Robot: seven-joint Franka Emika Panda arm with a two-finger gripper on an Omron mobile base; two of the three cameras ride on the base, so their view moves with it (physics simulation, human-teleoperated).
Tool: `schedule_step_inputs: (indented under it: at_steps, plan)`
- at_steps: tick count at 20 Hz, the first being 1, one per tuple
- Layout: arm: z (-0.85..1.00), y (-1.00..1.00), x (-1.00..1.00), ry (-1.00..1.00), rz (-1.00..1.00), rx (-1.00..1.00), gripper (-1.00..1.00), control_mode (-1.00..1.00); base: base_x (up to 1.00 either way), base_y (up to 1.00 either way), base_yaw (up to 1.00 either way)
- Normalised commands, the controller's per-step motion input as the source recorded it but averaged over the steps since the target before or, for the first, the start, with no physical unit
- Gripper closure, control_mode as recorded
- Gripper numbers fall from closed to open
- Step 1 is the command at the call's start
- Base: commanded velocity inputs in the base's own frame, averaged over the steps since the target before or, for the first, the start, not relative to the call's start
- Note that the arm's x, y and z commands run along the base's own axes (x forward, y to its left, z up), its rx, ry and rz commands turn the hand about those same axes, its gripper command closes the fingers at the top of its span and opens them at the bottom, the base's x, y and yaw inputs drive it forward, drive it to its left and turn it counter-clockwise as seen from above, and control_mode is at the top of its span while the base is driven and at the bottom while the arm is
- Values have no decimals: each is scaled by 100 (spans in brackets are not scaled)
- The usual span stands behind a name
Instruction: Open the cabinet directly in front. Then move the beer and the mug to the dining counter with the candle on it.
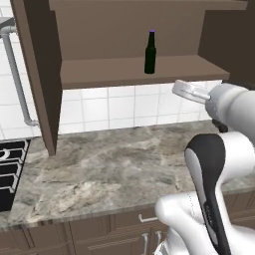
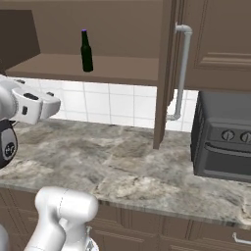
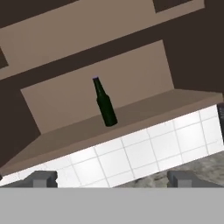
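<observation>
Where doors gape: one beer [image 1: 150, 54]

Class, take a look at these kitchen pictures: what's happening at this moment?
The wall cabinet stands open, with the beer bottle upright on its lower shelf. The robot's gripper faces the bottle from a distance, open and holding nothing. Below lies a veined stone counter; a dark oven sits at its right.

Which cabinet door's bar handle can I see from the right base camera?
The door swung open edge-on right of the beer, carrying the white bar handle. The other door, left of the shelf, shows no handle.
</observation>
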Motion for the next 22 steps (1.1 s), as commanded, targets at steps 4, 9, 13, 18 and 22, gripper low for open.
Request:
schedule_step_inputs:
  at_steps: [4, 9, 13, 18, 22]
  plan:
    - [37, 0, -28, 12, 9, -1, -100, -100, 0, 0, 0]
    - [23, 0, -10, 23, 9, -7, -100, -100, 0, 0, 0]
    - [0, 3, 6, 46, 9, -11, -100, -100, 0, 0, 0]
    - [-1, 29, 5, 23, 5, -20, -100, -100, 0, 0, 0]
    - [0, 11, 0, 1, 0, -7, -100, -100, 0, 0, 0]
